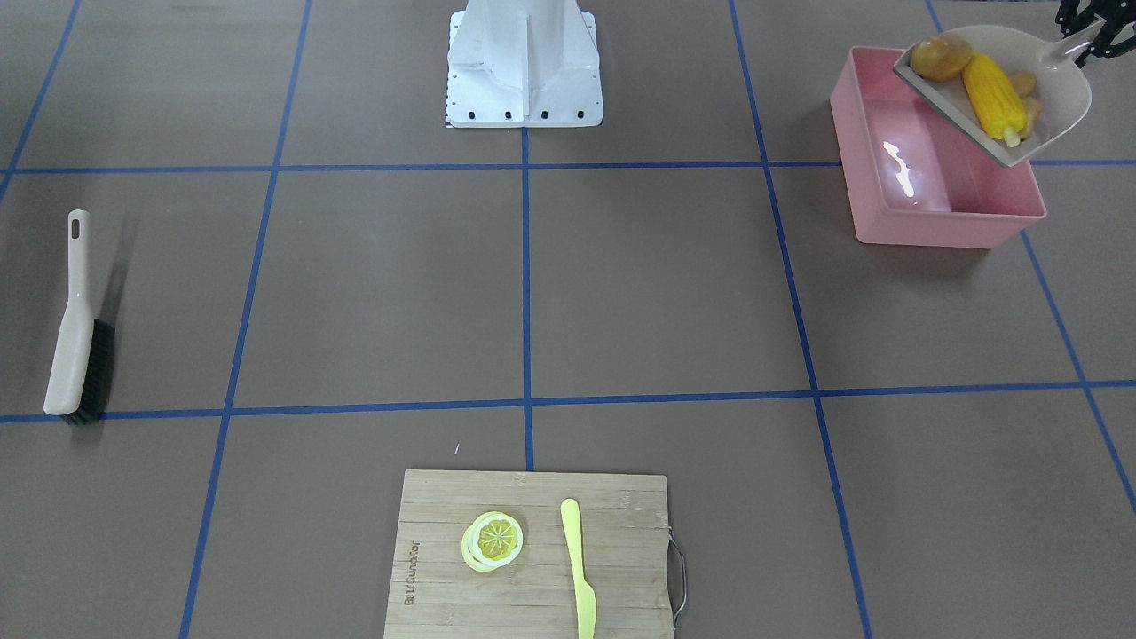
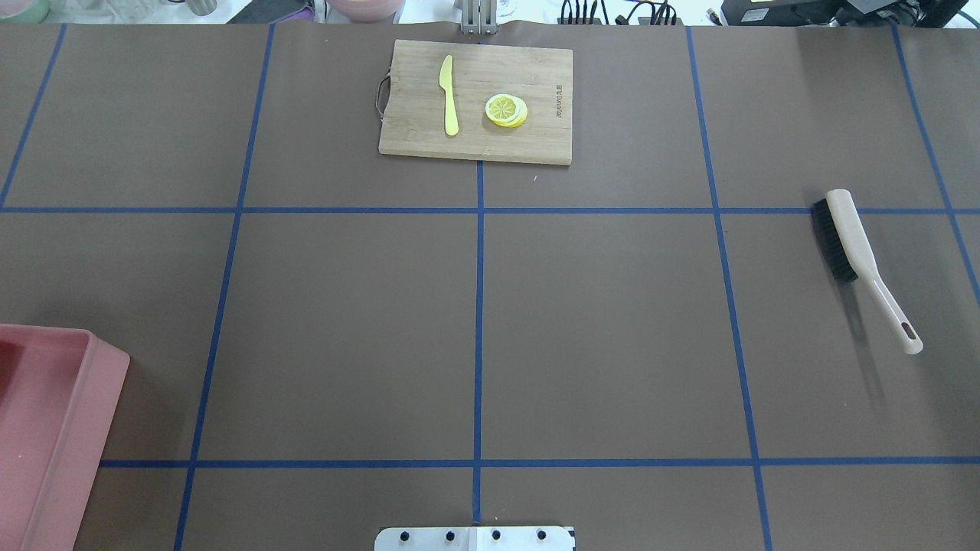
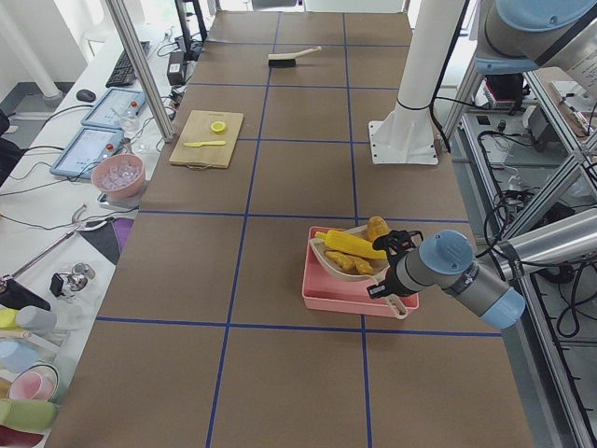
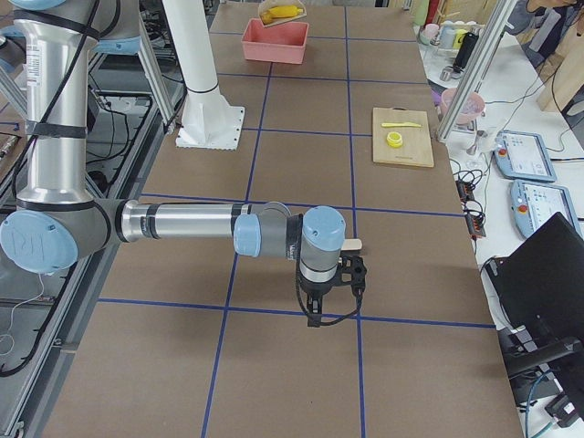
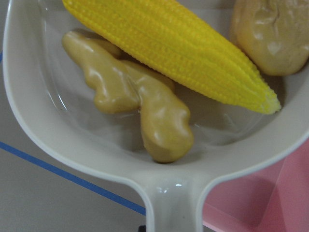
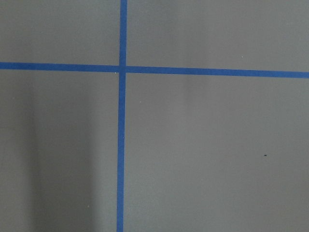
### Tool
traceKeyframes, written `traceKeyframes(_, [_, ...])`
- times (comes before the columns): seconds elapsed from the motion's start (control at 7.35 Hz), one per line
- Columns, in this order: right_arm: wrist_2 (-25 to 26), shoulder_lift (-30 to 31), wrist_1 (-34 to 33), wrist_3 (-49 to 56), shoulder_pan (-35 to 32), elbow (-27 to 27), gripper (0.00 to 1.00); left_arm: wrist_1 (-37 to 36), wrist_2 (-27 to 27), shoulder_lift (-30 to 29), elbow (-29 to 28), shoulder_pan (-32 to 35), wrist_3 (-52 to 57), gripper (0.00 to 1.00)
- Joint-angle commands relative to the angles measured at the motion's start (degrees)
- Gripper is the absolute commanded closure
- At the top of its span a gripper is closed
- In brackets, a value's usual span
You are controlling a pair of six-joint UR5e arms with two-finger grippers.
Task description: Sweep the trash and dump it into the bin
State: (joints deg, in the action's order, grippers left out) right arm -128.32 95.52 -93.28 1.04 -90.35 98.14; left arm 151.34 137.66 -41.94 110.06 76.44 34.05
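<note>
Exterior front-facing view: the left gripper (image 1: 1084,31) is clamped on the handle of a beige-grey dustpan (image 1: 1061,102), holding it tilted above the pink bin (image 1: 932,226) at the table's end on the robot's left. The corn cob (image 1: 992,96), potato (image 1: 941,57) and ginger root (image 5: 140,104) all lie in the pan. The right gripper (image 4: 351,278) hangs low over the table (image 6: 193,145) near the brush (image 1: 71,328); its jaws are wide open.

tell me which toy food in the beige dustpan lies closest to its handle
The knobbly tan ginger root: it lies right by the handle of the beige-grey dustpan, while the yellow corn cob and brown-orange potato sit farther toward the lip.
</note>
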Motion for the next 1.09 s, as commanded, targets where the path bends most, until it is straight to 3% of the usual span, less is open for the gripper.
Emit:
traceKeyframes(0.0, [0.26,-0.33,0.11,-0.16,0.0,0.12,0.0,-7.24,-0.11,0.28,2.07,0.2,3.19,1.0])
traceKeyframes(0.41, [0.26,0.1,5.27,-0.16,0.0,-1.36,0.0,-13.15,-0.29,0.98,4.09,0.38,4.97,1.0])
traceKeyframes(0.68, [0.17,0.19,6.27,-0.34,0.0,-1.72,0.0,-24.81,-0.37,2.73,9.54,0.38,10.31,1.0])
traceKeyframes(0.95, [-0.09,2.11,6.35,0.01,0.0,-1.55,0.0,-30.71,-0.72,2.82,9.03,0.38,13.04,1.0])
